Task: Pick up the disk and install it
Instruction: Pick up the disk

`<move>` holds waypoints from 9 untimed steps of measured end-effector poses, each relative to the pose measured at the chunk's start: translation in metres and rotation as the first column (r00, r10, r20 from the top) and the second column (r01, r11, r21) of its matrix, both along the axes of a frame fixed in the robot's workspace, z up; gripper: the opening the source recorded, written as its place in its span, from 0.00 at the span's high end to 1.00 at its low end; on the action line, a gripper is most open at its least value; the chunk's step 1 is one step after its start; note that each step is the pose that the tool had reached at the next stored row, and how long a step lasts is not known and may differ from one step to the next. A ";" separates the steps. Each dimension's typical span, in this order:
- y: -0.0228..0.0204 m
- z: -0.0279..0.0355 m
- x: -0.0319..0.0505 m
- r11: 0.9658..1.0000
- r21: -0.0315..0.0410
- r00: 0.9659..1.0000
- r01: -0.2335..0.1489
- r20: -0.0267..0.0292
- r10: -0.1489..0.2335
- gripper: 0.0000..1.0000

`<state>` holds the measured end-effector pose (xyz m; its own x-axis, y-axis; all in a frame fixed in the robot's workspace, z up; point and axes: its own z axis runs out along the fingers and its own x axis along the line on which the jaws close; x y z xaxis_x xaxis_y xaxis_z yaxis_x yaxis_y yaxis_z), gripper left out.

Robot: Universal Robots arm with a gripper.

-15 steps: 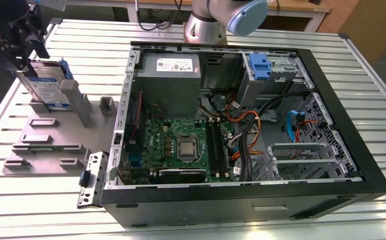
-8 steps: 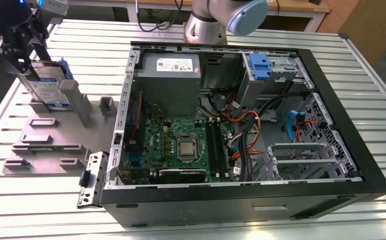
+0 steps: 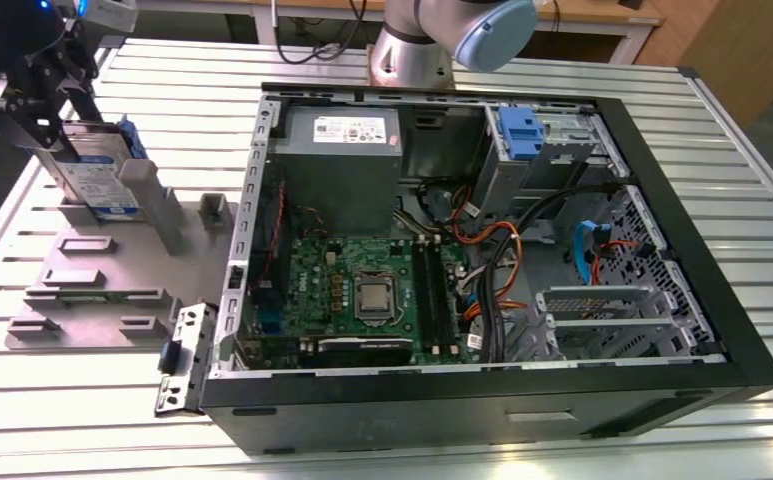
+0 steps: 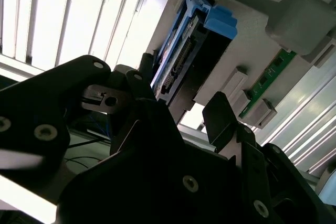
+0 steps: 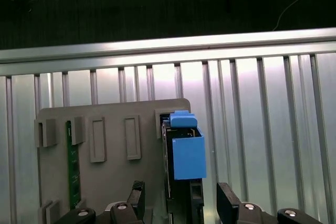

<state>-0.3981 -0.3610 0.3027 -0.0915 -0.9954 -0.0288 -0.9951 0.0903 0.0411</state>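
The disk [image 3: 97, 178] stands on edge in a slot of the grey fixture plate [image 3: 93, 290], at the exterior view's left, its white-and-blue label facing out and a blue rail along its far side. My gripper [image 3: 63, 128] is at the disk's upper end. In the first wrist view the disk [image 5: 184, 156], with its blue rail end, sits between my two black fingertips [image 5: 137, 196], with a gap on each side. The gripper [image 5: 181, 203] is open. The second wrist view shows the disk [image 4: 181, 51] from its connector end, with the gripper [image 4: 181, 100] open around it.
An open computer case [image 3: 466, 385] lies at the centre and the exterior view's right, with a grey power-supply box [image 3: 339, 150], a motherboard and a blue latch [image 3: 520, 135] by the drive bay. A green memory stick [image 5: 73, 166] stands in the fixture. The arm's base [image 3: 420, 40] rises behind the case.
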 end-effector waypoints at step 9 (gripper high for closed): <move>0.0000 -0.0002 0.0000 1.000 0.000 1.000 -0.006 0.000 0.006 0.50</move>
<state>-0.3980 -0.3610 0.3025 -0.0859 -0.9959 -0.0288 -0.9956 0.0847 0.0411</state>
